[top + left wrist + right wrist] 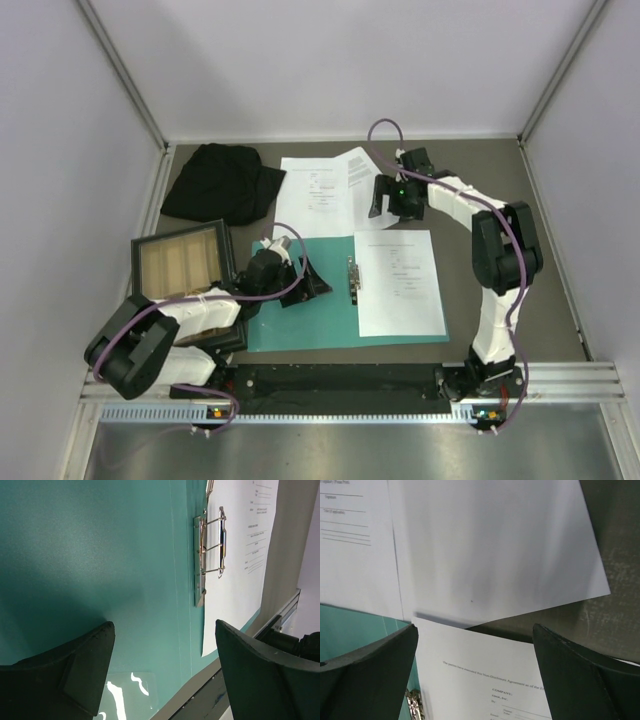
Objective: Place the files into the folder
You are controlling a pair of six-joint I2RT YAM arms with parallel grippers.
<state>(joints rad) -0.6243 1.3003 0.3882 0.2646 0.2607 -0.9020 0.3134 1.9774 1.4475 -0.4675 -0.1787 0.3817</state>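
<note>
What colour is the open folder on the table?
Plain teal-green. The folder shows best in the left wrist view, where it fills most of the frame.

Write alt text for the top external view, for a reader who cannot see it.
An open teal folder lies flat with one printed sheet on its right half, beside a metal clip. Two more sheets overlap beyond it, the open right gripper at their right edge; the open left gripper hangs over the folder's left half.

The grey-brown table (519, 185) carries a black cloth (220, 182) at eleven o'clock, a wooden tray (178, 232) at nine, an open teal folder (300, 325) near centre, and overlapping paper sheets (318, 190) at twelve.
</note>
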